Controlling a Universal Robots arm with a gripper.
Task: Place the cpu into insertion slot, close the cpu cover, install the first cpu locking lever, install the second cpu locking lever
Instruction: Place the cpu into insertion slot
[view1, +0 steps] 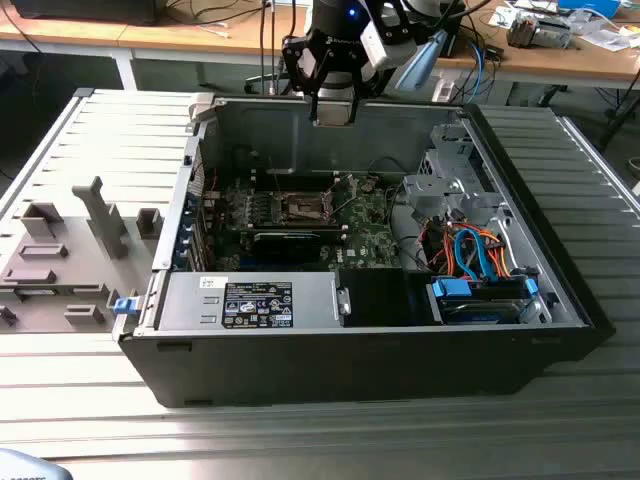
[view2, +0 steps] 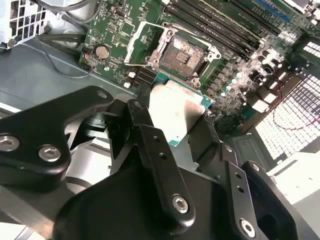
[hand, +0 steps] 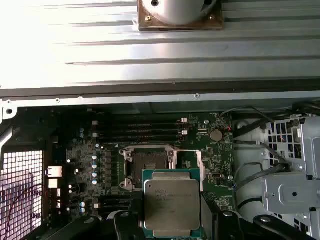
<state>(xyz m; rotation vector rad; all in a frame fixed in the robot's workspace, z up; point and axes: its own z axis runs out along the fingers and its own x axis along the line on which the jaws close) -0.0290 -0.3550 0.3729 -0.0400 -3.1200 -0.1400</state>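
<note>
Above the open computer case (view1: 350, 365), the jaws pinch the cpu (hand: 171, 202) by opposite edges, metal top up and level, probably so it can seat squarely. It hangs clear of the bare insertion slot (hand: 149, 162), whose cpu cover (view2: 131, 50) stands open.

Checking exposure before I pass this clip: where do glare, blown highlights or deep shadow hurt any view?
Second wrist view: glare whitens the silvery-grey metal top of the small square cpu, and the mesh grille is blown out. First wrist view: the ribbed metal table washes out to white. Exterior view: even light, the open black computer case dim inside.
</note>
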